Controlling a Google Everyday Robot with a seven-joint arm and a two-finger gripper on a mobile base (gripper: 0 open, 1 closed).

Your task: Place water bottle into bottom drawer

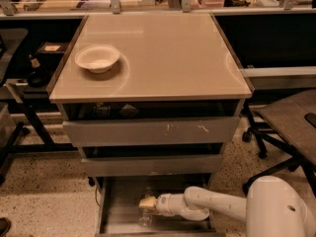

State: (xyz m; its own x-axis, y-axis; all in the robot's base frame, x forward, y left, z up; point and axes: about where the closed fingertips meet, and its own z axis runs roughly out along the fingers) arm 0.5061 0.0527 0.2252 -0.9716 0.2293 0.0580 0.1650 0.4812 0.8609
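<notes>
At the foot of the cabinet [163, 53], front side, camera looking down on it. Cabinet has a wide tan top and three grey drawers stacked below. White robot arm [217, 206] comes in from the cabinet's lower right corner and lies low and level across the front. Bottom drawer [116, 209] is pulled out from the cabinet base, with its flat grey floor and low side rails showing. The two upper drawers [148, 131] stick out a little from the cabinet face, scuff marks on the top one. Dark office chair [291, 127] stands just right of the cabinet. White bowl [97, 58] sits on the cabinet top, near the left edge. Gripper [147, 202] is inside the bottom drawer, about mid-width, its tan tips pinching the water bottle [145, 218] around the middle. Bottle is clear, set front-to-back within the drawer; whether it touches the floor, cannot tell.
</notes>
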